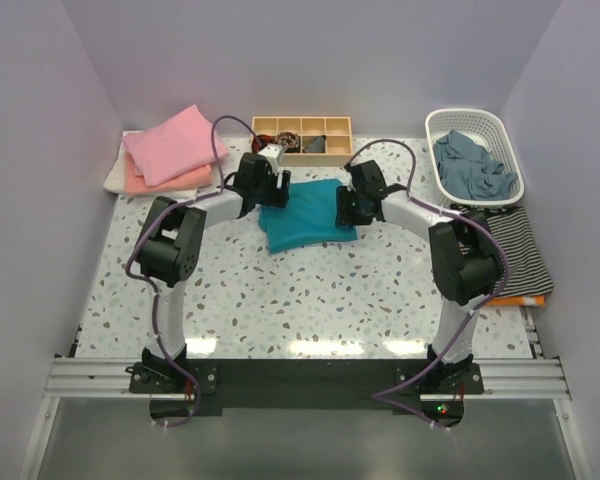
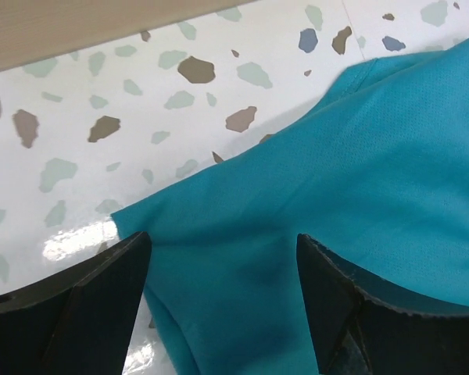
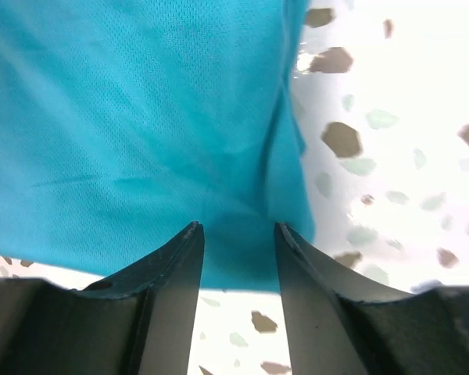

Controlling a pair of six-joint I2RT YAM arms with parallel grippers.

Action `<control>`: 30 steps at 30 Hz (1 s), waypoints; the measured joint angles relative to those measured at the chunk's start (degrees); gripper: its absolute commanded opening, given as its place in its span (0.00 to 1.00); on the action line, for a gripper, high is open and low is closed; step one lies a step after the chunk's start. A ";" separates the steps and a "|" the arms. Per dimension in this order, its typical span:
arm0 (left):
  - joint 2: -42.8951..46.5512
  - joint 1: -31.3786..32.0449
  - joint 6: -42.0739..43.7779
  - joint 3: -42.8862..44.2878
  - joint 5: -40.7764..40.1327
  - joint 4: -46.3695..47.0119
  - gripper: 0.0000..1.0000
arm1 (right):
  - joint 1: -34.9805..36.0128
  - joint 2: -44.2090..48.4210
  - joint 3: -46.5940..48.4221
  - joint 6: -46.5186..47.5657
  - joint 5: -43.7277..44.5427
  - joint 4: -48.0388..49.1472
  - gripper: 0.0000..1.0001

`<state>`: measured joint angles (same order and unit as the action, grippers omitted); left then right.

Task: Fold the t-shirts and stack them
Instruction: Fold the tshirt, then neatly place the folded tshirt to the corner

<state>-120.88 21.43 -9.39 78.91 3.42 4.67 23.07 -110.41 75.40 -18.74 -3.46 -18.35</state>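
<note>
Your left gripper (image 2: 223, 242), jaws wide, and right gripper (image 3: 238, 230), jaws narrower, flank the teal t-shirt (image 1: 305, 220) at opposite ends, neither gripping.

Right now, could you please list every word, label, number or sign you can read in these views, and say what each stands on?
None: no readable text shows in any view.
The teal-blue cloth t-shirt, the folded pink t-shirt, the wooden compartment tray, the white plastic basket and the black-and-white striped cloth carry no visible print or label.
</note>
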 measured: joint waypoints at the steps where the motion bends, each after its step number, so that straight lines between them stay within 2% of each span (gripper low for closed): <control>1: 0.66 -0.04 0.07 -0.07 -0.76 -0.15 0.82 | -0.09 1.33 -0.72 -0.04 1.05 -0.02 0.53; 3: 2.56 -0.15 0.13 -0.46 -1.81 -0.57 0.83 | -0.28 3.80 -1.40 -0.17 2.73 -0.04 0.56; 7: 9.66 -0.39 -0.33 -3.32 -2.97 -0.61 0.84 | -1.57 6.64 -0.96 -0.28 4.50 0.79 0.55; 10: 14.91 -0.42 -1.62 -6.51 -2.71 -0.13 0.83 | -2.75 5.70 0.90 -0.28 4.37 0.59 0.53; 14: 19.67 -0.42 -4.94 -13.44 1.44 2.84 0.80 | -3.65 1.97 5.11 -0.33 3.34 -0.11 0.50; 21: 19.04 1.18 -9.88 -21.94 6.93 4.66 0.79 | -3.52 -0.98 6.16 -0.50 0.92 -2.08 0.49; 30: 18.51 1.73 -13.22 -25.79 3.23 7.08 0.84 | -3.82 -1.01 4.90 -0.48 -2.10 -2.23 0.53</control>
<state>-102.37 23.16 -22.61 53.12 6.66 11.75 19.25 -111.42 80.29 -19.22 -5.56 -20.58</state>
